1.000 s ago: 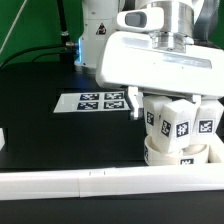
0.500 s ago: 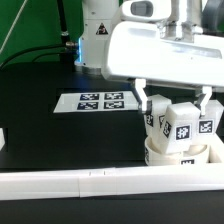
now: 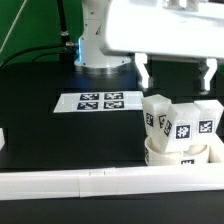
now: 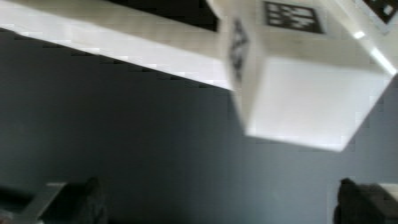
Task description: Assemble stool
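Gripper hanging above the stool, jaws wide apart

The gripper (image 3: 176,73) is hovering straight over the stool's legs (image 3: 178,123), pointing down, holding nothing. The legs are standing upright on the seat disc (image 3: 180,154), which is sitting right by the long white rail (image 3: 90,181) along the table (image 3: 60,135) edge.

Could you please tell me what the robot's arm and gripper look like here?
The arm is glossy white with a small dark logo on its base. The gripper has a broad, boxy white body and two short fingers, white with dark tips.
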You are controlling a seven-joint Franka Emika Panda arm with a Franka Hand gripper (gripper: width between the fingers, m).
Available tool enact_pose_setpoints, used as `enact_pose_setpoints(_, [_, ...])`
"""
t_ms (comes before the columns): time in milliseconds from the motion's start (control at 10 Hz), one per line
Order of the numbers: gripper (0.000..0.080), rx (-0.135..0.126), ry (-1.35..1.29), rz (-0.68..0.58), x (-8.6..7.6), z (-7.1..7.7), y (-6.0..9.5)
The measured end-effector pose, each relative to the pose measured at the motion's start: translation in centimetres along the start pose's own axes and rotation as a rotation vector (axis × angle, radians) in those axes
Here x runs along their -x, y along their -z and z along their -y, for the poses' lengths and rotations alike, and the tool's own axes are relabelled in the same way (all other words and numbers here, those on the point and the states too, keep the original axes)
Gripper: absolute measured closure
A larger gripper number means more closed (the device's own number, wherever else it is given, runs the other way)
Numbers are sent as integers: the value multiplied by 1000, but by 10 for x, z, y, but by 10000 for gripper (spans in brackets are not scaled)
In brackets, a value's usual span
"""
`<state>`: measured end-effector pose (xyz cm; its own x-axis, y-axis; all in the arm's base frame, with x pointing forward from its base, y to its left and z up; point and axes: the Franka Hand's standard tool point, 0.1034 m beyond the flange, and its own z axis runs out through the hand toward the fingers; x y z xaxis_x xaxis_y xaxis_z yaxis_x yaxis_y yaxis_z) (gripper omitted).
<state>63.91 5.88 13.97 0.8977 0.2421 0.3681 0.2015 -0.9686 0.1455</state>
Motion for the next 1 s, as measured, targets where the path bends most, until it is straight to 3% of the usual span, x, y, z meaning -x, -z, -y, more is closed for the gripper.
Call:
enact_pose_setpoints(200, [151,-39,13,129,0,-13,1])
enact_pose_setpoints(300, [151,-58,8,230,-2,-9,3])
enact_pose_setpoints(600, [151,-63,10,286,-4,-7,1])
enact_pose_setpoints(700, [151,-78,6,292,-2,-8,1])
enact_pose_setpoints(800, [151,-124,-44,303,3,-12,-1])
enact_pose_setpoints(1000, [151,-167,-99,310,7,-5,-10])
